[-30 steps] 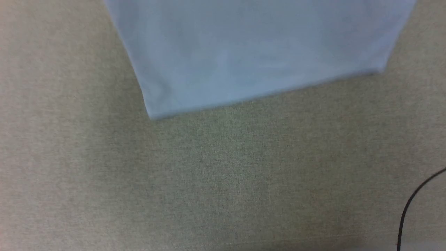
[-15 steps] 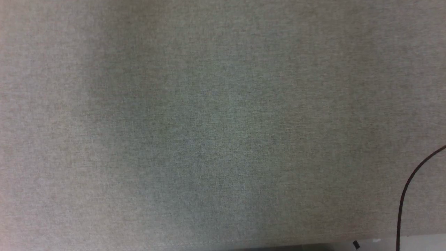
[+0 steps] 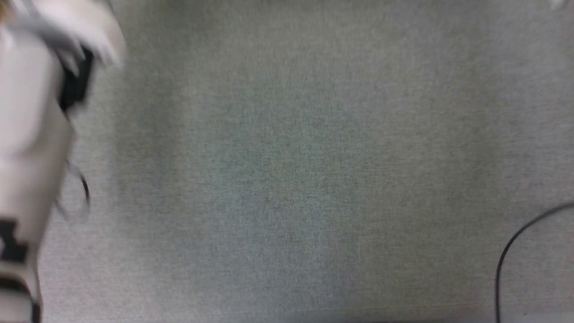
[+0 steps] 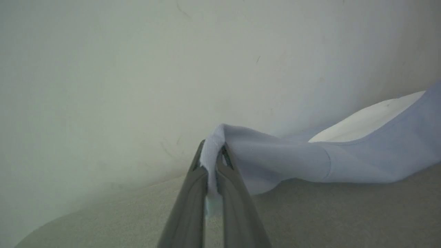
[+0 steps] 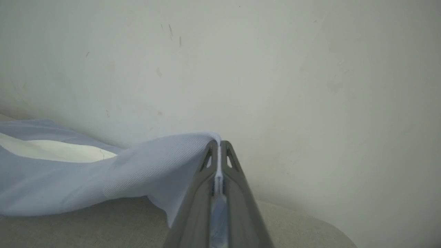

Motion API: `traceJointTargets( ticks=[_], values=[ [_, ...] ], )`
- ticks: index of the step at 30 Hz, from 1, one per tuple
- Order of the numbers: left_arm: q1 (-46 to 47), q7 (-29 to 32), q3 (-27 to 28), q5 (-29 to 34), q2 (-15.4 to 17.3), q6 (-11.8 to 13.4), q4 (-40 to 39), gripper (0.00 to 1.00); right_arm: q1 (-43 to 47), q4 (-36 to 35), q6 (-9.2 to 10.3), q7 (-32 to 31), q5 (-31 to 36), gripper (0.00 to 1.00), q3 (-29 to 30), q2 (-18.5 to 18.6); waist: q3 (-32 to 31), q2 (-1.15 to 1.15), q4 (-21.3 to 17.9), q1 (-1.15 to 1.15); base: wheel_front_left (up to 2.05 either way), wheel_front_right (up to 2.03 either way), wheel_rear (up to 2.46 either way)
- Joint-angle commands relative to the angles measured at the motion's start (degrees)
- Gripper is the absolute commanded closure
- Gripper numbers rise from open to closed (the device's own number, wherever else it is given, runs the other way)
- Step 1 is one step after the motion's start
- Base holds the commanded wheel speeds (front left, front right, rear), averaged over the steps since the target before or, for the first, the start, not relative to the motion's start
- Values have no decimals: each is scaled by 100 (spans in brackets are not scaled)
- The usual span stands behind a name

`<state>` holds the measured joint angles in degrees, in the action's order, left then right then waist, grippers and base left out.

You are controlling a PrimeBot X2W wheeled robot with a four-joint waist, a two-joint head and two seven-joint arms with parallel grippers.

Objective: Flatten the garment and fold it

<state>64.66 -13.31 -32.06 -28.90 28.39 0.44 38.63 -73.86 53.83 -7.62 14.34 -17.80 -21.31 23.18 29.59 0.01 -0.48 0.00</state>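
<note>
Looking down, I see a grey-green woven cloth surface (image 3: 291,170) spreading from near to far across the whole scene. My pale left forearm (image 3: 31,148) stands along the left edge, blurred, with dark patches on it. At the near right a thin black cable (image 3: 498,273) curves in from the right edge and runs down to the near edge.

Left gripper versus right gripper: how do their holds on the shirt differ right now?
The left gripper has the garment bunched into a thick roll bulging past its tips; the right gripper pinches a thin, flat edge flush with its tips. From the left gripper the cloth trails to the right of its wrist view; from the right gripper it trails to the left. Both are shut on the garment, with the grey-green surface below.
</note>
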Motion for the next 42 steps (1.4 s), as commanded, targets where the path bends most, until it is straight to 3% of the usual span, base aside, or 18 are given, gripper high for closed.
traceJointTargets(
  ticks=[1, 9, 16, 20, 31, 42],
  values=[
    [-461, 73, -66, -90, 75, -81, -92, 100, 492, -170, 13, 46, -243, 100, -177, 40, -715, -1, -19, 0, 0, 0, 0],
    [-3041, 1032, -346, -712, 612, 1, -1156, 100, 2895, -1410, 13, -389, -1371, 100, -1176, 732, -1754, -1, -126, 0, 0, 0, 0],
    [-4363, 1480, -438, -1027, 1037, 297, -1856, 100, 4248, -1858, 13, -861, -1779, 100, -1369, 1336, -2166, -1, -142, 0, 0, 0, 0],
    [-4860, 1486, -357, -1167, 1205, 553, -2042, 100, 4806, -1803, 13, -943, -1859, 100, -1235, 1497, -2382, -1, -156, 0, 0, 0, 0],
    [-5846, 1467, -332, -1486, 1356, 864, -2314, 100, 5902, -1909, 13, -1206, -2069, 100, -923, 1606, -3035, -1, -98, 0, 0, 0, 0],
    [-6920, 2010, -736, -2002, 1182, 916, -3141, 100, 7343, -2621, 13, -2309, -2593, 100, -1038, 1940, -3425, -1, 32, 0, 0, 0, 0]
  ],
)
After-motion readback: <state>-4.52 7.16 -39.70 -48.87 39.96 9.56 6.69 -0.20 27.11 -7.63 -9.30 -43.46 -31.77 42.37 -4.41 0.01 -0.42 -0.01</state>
